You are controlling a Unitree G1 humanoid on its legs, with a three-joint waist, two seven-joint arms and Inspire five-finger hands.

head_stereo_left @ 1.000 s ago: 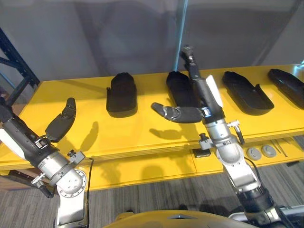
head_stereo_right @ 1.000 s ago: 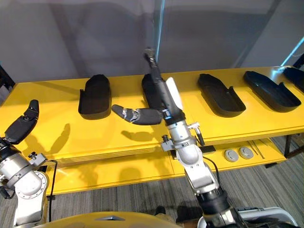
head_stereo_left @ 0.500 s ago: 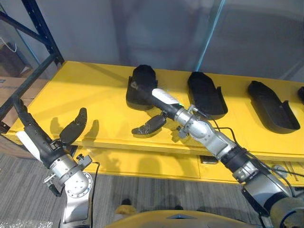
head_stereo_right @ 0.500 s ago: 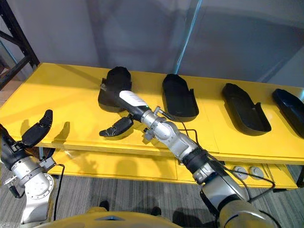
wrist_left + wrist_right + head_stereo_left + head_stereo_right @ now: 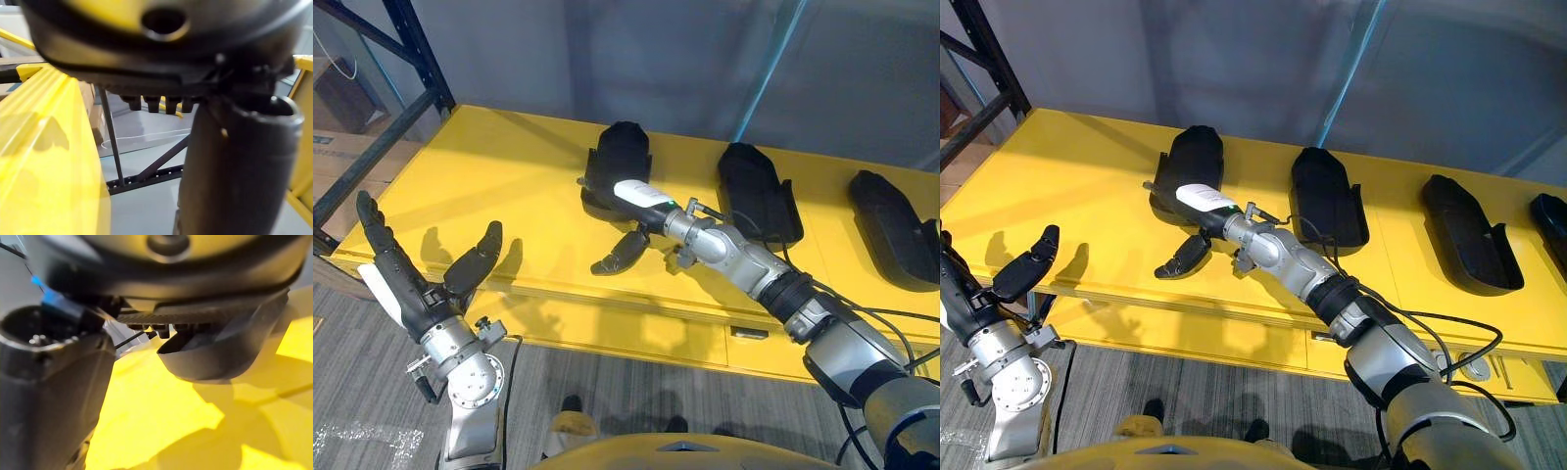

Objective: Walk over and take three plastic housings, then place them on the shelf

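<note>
Five plastic housings lie in a row on the yellow tabletop, and the right robot hand, fingers loose over the leftmost housing and gripping nothing yet, may slide or tip it if it closes off-centre; the left robot hand hangs spread, empty.

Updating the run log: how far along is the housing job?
Done: the walk; the robot stands at the yellow table. In hand: nothing; right hand is open over the leftmost housing, not gripping; left hand open, empty. Left: all grasps and shelf placements; the other housings also sit on the table.
</note>
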